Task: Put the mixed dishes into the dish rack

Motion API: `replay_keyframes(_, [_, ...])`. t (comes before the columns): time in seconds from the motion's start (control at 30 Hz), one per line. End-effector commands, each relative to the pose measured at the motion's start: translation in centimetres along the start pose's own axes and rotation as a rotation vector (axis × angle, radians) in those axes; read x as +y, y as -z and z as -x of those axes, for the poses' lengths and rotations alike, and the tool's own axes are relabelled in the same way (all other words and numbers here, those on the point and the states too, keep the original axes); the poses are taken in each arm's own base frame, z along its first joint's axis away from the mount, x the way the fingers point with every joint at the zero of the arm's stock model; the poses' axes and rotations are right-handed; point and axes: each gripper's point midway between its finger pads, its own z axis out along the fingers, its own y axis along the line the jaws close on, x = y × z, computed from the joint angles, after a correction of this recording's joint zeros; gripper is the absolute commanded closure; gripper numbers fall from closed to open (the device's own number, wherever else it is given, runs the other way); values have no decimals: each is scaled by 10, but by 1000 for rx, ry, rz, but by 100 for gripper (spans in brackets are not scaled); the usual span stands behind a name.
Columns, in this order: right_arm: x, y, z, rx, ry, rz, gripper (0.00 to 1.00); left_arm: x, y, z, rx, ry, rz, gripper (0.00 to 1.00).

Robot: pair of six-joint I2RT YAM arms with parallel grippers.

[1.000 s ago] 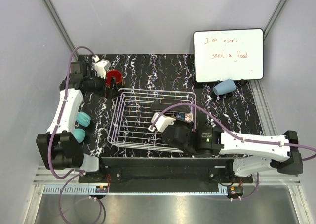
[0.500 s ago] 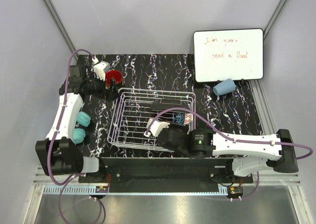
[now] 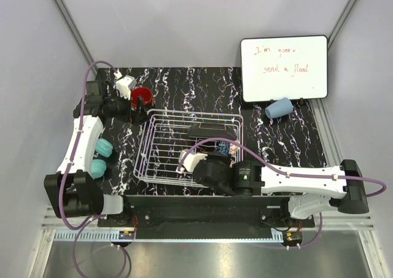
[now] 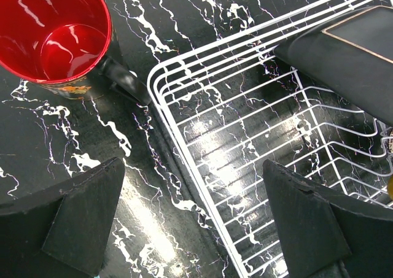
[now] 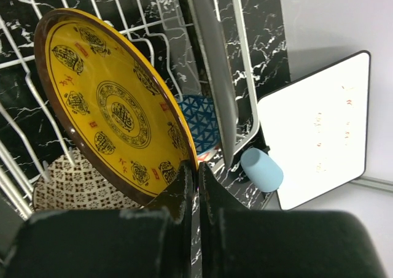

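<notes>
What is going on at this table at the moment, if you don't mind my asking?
Dishes are being loaded into a white wire dish rack. The right gripper is shut on the rim of a yellow plate, holding it tilted in the rack near a beige-brown bowl and a blue bowl. The left gripper hangs open over the rack's corner, beside a red mug on the table. A light blue cup lies by the whiteboard, not yet loaded.

Glossy glaze is being shown on the red mug (image 4: 54,37) and yellow plate (image 5: 116,112), smooth white wire on the dish rack (image 4: 191,180).
</notes>
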Motion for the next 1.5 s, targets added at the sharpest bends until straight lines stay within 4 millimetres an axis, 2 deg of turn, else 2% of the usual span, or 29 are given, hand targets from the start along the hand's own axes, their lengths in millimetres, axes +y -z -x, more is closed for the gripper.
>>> replay_keyframes(0.0, [-23, 5, -4, 24, 45, -94, 100, 4, 4, 16, -53, -29, 16, 1])
replay_keyframes(0.1, [-11, 0, -9, 36, 29, -67, 100, 6, 4, 12, -50, -22, 19, 1])
replay_keyframes(0.2, [-7, -1, -13, 43, 21, -62, 100, 8, 4, 6, -46, -18, 20, 1])
replay_keyframes(0.47, [-60, 21, 17, -28, 7, -194, 100, 14, 2, 4, -41, -7, 21, 1])
replay_keyframes(0.6, [-68, 25, 17, -31, 6, -213, 100, 15, 0, 3, -40, -6, 16, 1])
replay_keyframes(0.83, [-47, 15, 1, -7, -2, -181, 100, 19, 0, 1, -37, -2, 19, 1])
replay_keyframes(1.13, [-22, 2, -7, 14, -37, -136, 100, 22, -1, -1, -32, 1, 22, 1])
replay_keyframes(1.3, [-18, 1, 1, -1, -53, -112, 100, 25, 1, -3, -28, 1, 27, 1])
replay_keyframes(1.47, [-29, 7, 16, -27, -47, -124, 100, 27, 2, -3, -33, 13, 25, 1])
